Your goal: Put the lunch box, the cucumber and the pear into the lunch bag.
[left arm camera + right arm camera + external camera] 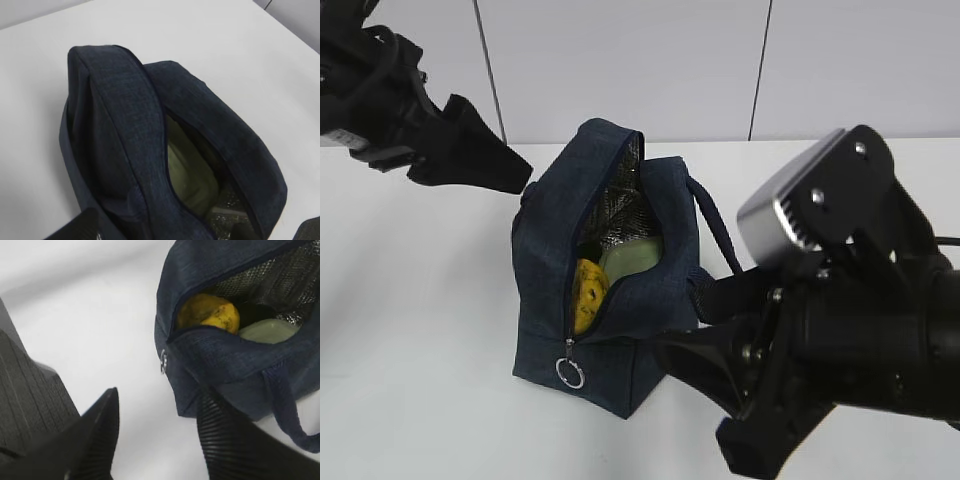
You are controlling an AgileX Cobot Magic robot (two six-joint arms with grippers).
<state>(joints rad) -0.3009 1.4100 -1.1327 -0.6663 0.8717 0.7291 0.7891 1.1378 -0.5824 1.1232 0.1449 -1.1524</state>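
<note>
A: Biggest first. Where does the lunch bag [610, 290] sit against the 2 grippers?

B: It stands on the white table [420, 300] between them. The right gripper [155, 435] hangs beside its lower right side, its 2 fingers [102, 430] spread apart with bare table in the gap, holding nothing. One finger lies across the bag's lower edge in the right wrist view; whether it touches I cannot tell.

A: And the left gripper [505, 165]?

B: Off the bag's far upper corner, just beside it. Only dark tips show at the bottom of its own camera, but it is open.

A: The lunch box [635, 255]?

B: Inside the bag, pale green lid visible through the open zipper, beyond the right gripper's tips.

A: The pear [210, 312]?

B: Also inside, beside the box, nearer the ring pull [570, 373].

A: The cucumber?

B: I cannot make it out; there is only a dark gap between pear and box.
</note>
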